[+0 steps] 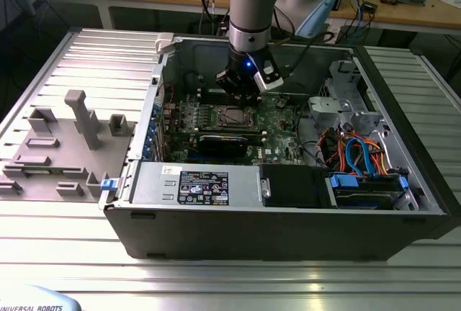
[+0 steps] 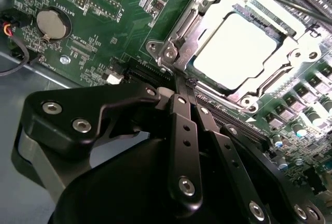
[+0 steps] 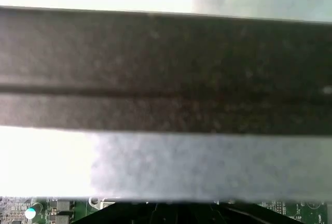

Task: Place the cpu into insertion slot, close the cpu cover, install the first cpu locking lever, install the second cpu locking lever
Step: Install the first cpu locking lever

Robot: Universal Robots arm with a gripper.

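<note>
Now, view by view.

Exterior view: the black gripper (image 1: 241, 86) on the pale-blue-jointed arm hangs inside the open grey computer case (image 1: 288, 232), just above the dark square insertion slot (image 1: 232, 116) on the green circuit board (image 1: 277, 120).

Second wrist view: the small flat square cpu with a silver-grey top (image 2: 239, 49) lies seated in the silvery-rimmed insertion slot, and the thin silver cpu cover (image 2: 194, 24) lies flat around it. The gripper's black fingers (image 2: 182, 112) are pressed together, grasping nothing, their tips just beside a corner of the cover. A round silver coin battery (image 2: 53, 23) sits well apart on the board.

First wrist view: a dark blurred band (image 3: 166, 73) crosses bright metal; a strip of green board (image 3: 46, 211) lies along one edge.
</note>
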